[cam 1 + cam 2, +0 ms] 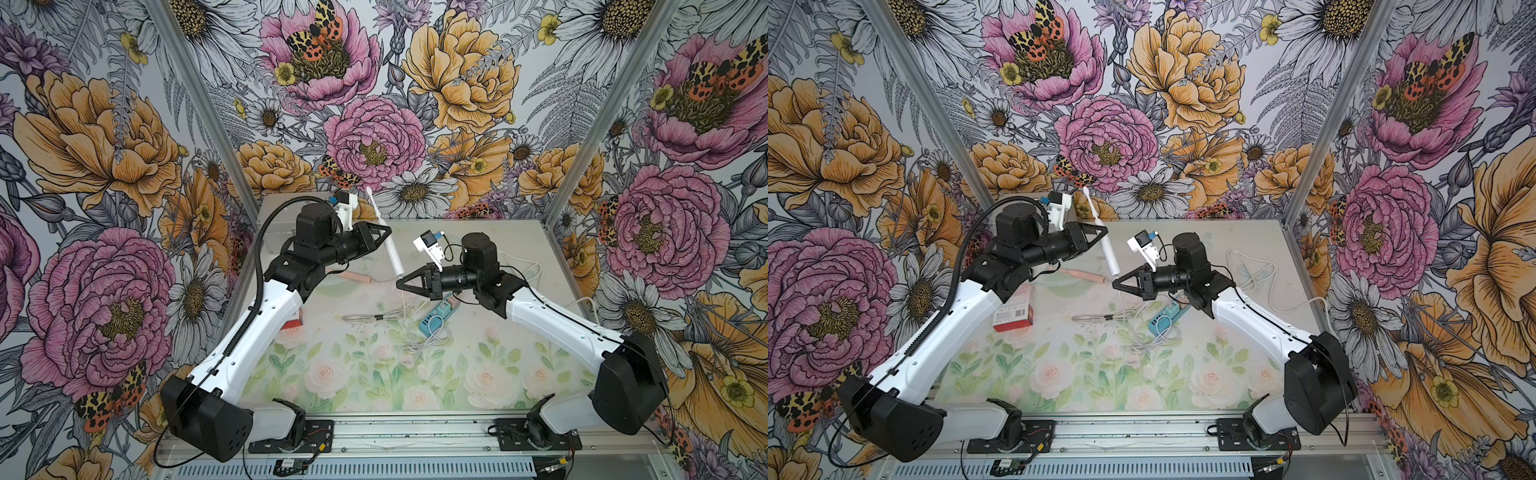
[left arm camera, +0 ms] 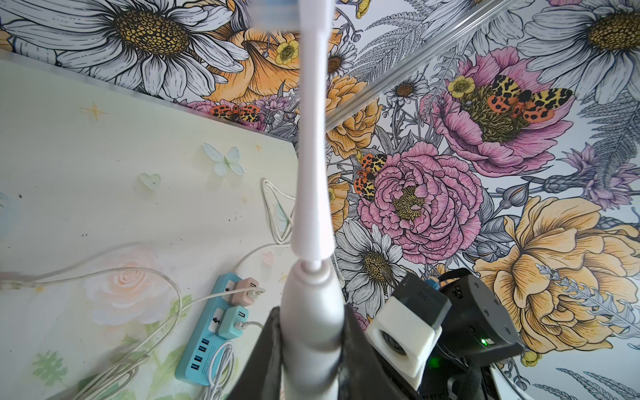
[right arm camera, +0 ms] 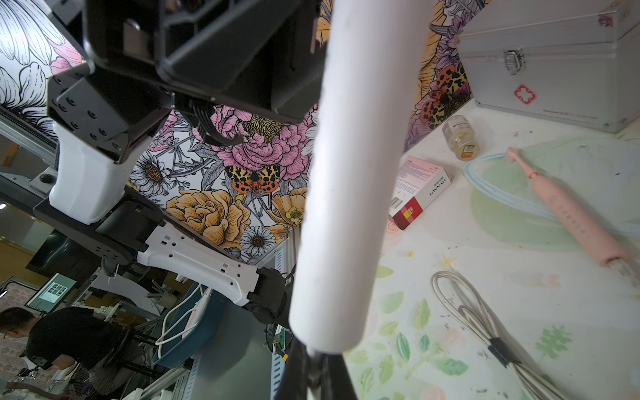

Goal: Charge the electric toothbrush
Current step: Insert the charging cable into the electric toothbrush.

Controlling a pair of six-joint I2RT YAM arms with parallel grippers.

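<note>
The white electric toothbrush hangs tilted above the table, brush head towards the back wall. My left gripper is shut on its handle, one dark finger on each side. At the toothbrush's bottom end, my right gripper is shut on the charging cable's plug. The thin white cable drops from there towards the table. How far the plug sits in the handle is hidden.
A blue power strip with two adapters lies under my right arm. A pink toothbrush, a coiled grey cable, a red and white box, a small bottle and a metal case lie around.
</note>
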